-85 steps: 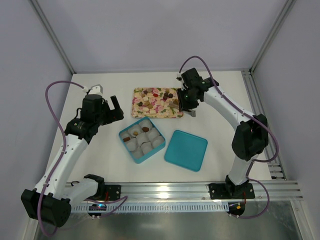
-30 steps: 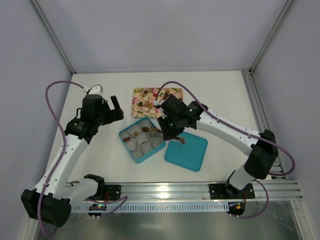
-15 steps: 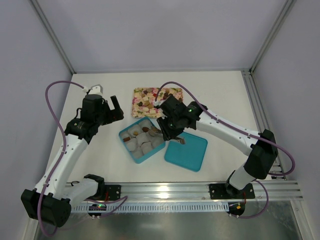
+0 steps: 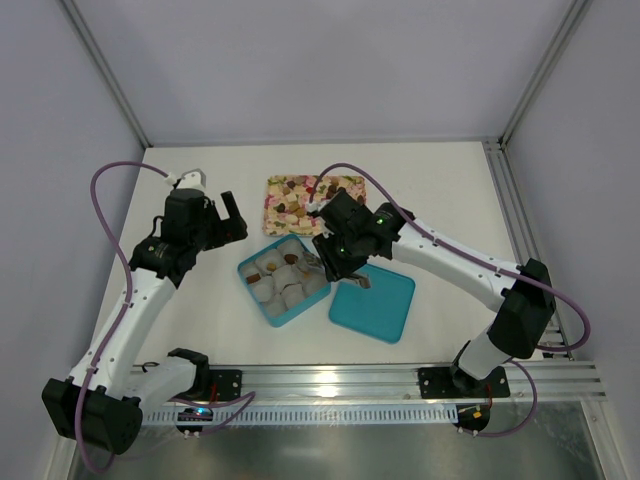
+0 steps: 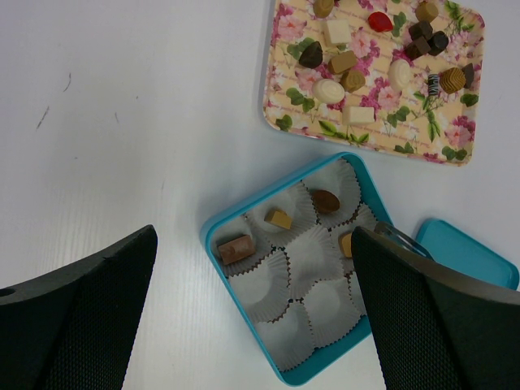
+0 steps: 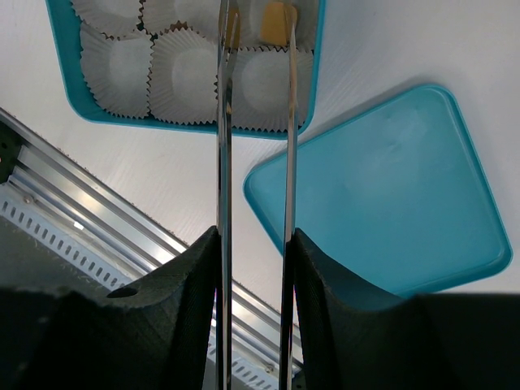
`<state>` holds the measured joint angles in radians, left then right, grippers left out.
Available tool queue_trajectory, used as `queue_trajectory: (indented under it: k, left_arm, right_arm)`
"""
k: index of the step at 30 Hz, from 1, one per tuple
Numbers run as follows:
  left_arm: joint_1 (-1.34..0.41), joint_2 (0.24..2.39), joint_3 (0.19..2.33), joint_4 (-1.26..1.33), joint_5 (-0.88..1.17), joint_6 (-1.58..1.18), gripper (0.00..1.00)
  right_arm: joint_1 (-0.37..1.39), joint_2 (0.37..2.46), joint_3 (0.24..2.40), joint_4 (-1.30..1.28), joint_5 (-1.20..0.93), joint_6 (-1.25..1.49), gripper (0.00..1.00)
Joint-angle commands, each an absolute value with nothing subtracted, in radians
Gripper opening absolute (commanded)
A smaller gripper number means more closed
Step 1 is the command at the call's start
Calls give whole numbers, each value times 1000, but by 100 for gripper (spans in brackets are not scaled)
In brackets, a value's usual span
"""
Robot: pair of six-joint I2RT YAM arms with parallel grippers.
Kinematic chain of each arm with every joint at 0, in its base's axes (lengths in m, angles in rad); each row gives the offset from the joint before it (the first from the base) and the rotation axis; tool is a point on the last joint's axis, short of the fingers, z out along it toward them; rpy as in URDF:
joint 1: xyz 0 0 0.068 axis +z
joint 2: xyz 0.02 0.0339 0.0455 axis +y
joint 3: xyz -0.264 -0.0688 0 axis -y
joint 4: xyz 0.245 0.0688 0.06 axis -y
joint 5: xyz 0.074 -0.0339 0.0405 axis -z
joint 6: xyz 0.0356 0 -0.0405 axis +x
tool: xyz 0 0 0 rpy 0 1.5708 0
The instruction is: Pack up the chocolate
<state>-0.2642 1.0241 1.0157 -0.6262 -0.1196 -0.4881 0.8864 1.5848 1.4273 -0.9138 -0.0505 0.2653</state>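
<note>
Several chocolates [image 5: 329,89] lie on the flowered tray [image 5: 272,114], which the right arm partly hides in the top view [image 4: 295,190]. The teal box [image 4: 280,322] holds white paper cups, several of them with a chocolate [image 5: 236,248]. My right gripper [image 4: 318,262] carries two long metal blades over the box's right side. The blades [image 6: 256,16] stand apart, and a tan chocolate [image 6: 276,23] lies in a cup between their tips. My left gripper [image 4: 232,218] is wide open and empty, high above the table left of the box [image 5: 213,244].
The teal lid [image 4: 375,305] lies flat just right of the box, under the right arm, and also shows in the right wrist view [image 6: 390,187]. The aluminium rail [image 4: 330,378] runs along the near edge. Walls enclose the table.
My right gripper has moved from the tray to the box's right side. Over the last second it has barely shifted. The left arm has not moved.
</note>
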Motion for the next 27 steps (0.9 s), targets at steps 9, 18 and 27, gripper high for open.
queue_trajectory:
  k: [9,18,27]
  left_arm:
    - [-265,997,1008,-611,-124,-476,100]
    - [-265,1002,1009,-611,-115,-474,100]
    - [-265,1005,1009,-609,-115,-474,100]
  right_arm:
    - [779,1612,1686,-968,-5,204,43]
    - [539,1750,1764,-953,-5,163,43]
    - [448,1931,1893,-953,46,160,42]
